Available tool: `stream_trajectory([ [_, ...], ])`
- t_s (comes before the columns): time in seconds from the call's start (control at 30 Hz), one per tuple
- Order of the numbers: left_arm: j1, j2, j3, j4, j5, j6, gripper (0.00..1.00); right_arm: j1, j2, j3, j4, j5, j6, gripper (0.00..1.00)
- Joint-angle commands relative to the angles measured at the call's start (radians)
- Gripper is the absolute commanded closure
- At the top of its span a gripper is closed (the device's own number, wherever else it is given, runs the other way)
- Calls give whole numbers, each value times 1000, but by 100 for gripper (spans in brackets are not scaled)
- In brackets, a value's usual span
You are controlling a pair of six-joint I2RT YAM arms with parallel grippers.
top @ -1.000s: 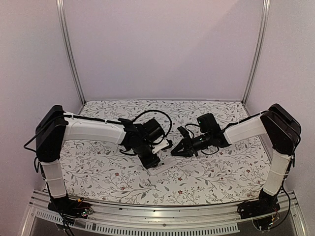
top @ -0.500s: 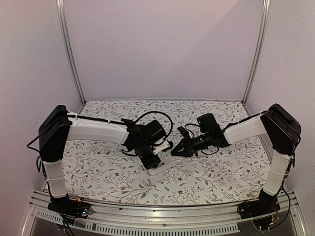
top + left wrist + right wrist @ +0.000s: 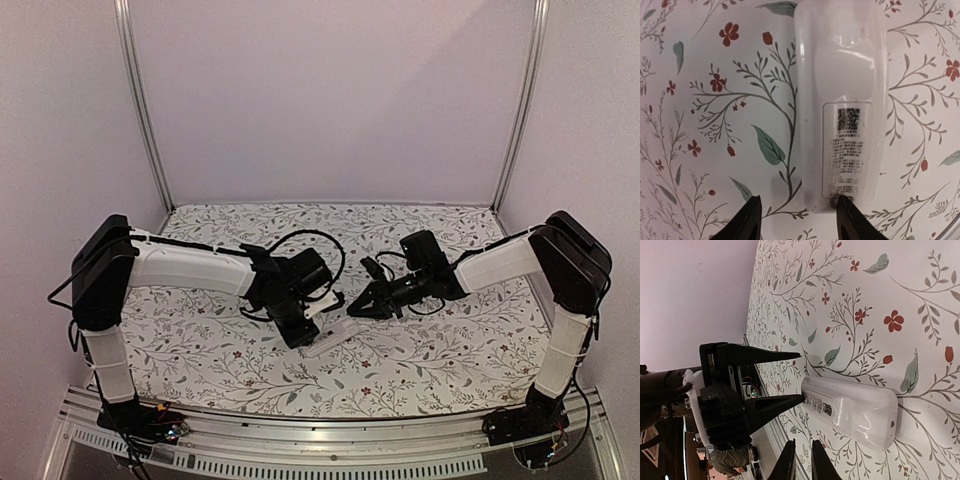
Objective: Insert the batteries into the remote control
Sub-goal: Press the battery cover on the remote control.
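My left gripper (image 3: 797,216) gapes, empty, one fingertip (image 3: 849,222) touching the remote control's (image 3: 840,100) end; right gripper (image 3: 801,462) nearly closed -- contents unclear.

On my feed the worktop (image 3: 200,355) wears a white cloth printed with grey-green leafy sprigs and small red flowers, and it runs back to a plain, pale lilac back wall (image 3: 330,100). I see a matching left wall (image 3: 50,130) and right wall (image 3: 600,110) closing it in, with a slim metal left post (image 3: 140,110) and right post (image 3: 520,110) rising from the rear corners. A slotted aluminium rail (image 3: 300,440) runs along the near edge, and the light looks soft and even.
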Motion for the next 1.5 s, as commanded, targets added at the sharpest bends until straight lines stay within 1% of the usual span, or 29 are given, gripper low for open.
stream_trajectory([
  [0.0, -11, 27, -50, -125, -9, 9, 48, -3, 1, -6, 10, -7, 3, 89],
  [0.17, -22, 14, -54, -120, -13, 14, 47, -3, -4, -8, 10, -6, 5, 89],
  [0.27, -10, -5, -51, -102, -6, 2, 46, -4, -7, -7, 9, -6, 2, 89],
  [0.4, 30, -84, -61, -59, 36, -23, 44, -9, -18, -11, 7, -4, -1, 89],
  [0.47, 54, -137, -66, -26, 81, -36, 44, -12, -25, -12, 7, -4, -3, 89],
  [0.5, 61, -159, -68, 0, 107, -40, 44, -12, -27, -11, 7, -4, -3, 89],
  [0.57, 63, -178, -63, 25, 116, -40, 43, -11, -29, -11, 7, -7, -4, 89],
  [0.8, 57, -81, 15, 28, 116, -20, 43, -12, -32, -11, 6, -4, -5, 89],
  [1.03, 45, -12, 43, 24, 125, -12, 44, -18, -34, -12, 2, -3, -6, 89],
  [1.2, 30, 34, 32, 3, 85, -10, 44, -19, -28, -13, 2, -4, -7, 89],
  [1.3, 29, 54, 22, -27, 49, -15, 46, -19, -28, -14, 2, -4, -8, 89],
  [1.47, 11, 47, -15, -86, 21, -1, 49, -21, -32, -16, 1, -2, -8, 89],
])
